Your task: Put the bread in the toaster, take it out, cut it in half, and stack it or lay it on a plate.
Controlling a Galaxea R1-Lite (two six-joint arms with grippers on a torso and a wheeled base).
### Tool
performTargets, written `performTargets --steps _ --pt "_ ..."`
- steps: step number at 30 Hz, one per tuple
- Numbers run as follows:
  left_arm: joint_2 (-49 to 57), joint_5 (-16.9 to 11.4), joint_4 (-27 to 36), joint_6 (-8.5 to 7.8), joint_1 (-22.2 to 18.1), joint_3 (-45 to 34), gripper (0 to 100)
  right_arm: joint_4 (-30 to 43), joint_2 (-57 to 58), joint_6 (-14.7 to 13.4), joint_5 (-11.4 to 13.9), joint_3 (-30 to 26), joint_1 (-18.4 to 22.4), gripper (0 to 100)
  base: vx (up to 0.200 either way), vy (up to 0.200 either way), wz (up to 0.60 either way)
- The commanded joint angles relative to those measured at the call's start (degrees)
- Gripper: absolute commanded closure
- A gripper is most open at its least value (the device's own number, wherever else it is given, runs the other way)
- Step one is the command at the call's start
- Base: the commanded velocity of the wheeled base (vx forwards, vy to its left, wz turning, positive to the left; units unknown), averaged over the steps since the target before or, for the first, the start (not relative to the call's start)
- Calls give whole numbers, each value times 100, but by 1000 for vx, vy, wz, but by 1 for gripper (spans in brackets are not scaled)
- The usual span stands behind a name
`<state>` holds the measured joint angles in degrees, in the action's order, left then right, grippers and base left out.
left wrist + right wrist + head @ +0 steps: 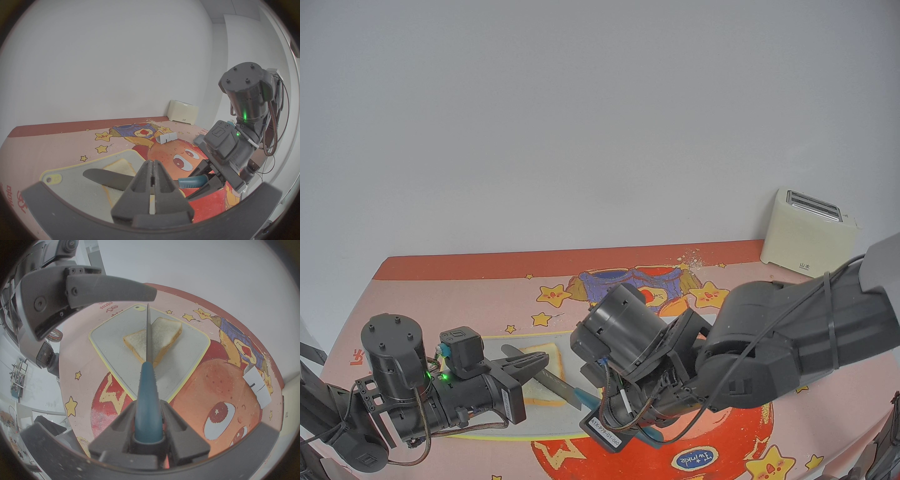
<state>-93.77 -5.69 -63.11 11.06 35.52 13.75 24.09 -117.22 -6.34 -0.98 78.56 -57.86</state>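
Observation:
A slice of white bread (545, 375) (164, 332) lies flat on a pale cutting board (550, 417) (115, 333) with a yellow rim. My right gripper (606, 406) (149, 415) is shut on the blue handle of a knife (557, 384) (147, 343). The grey blade rests across the middle of the slice. My left gripper (540, 361) (153, 170) is at the bread's left side, just above the blade, shut and holding nothing. The cream toaster (807, 234) (182, 112) stands at the table's far right corner.
A cartoon-print cloth (456, 294) covers the table. A small white folded card (167, 137) (257, 385) stands on it between the board and the toaster. A plain wall (581, 125) runs behind the table's back edge.

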Motion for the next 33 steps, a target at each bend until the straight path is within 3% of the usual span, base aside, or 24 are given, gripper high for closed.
performTargets --steps 1,8,15,24,33 --pt "8 -2 -8 2 -2 5 100 -1 -11 1 27 11 90 100 0 0 0" --pt "8 -20 -8 2 7 58 100 8 -11 1 388 -16 161 100 0 0 0" --pt "-256 -20 -52 -7 7 58 100 8 -37 1 458 -25 231 100 0 0 0" --pt "-1073 7 -1239 -16 25 -153 100 8 -46 1 458 -25 222 100 0 0 0" --pt "-1328 7 -1599 -16 7 -435 100 8 -55 1 449 -16 222 100 0 0 0"
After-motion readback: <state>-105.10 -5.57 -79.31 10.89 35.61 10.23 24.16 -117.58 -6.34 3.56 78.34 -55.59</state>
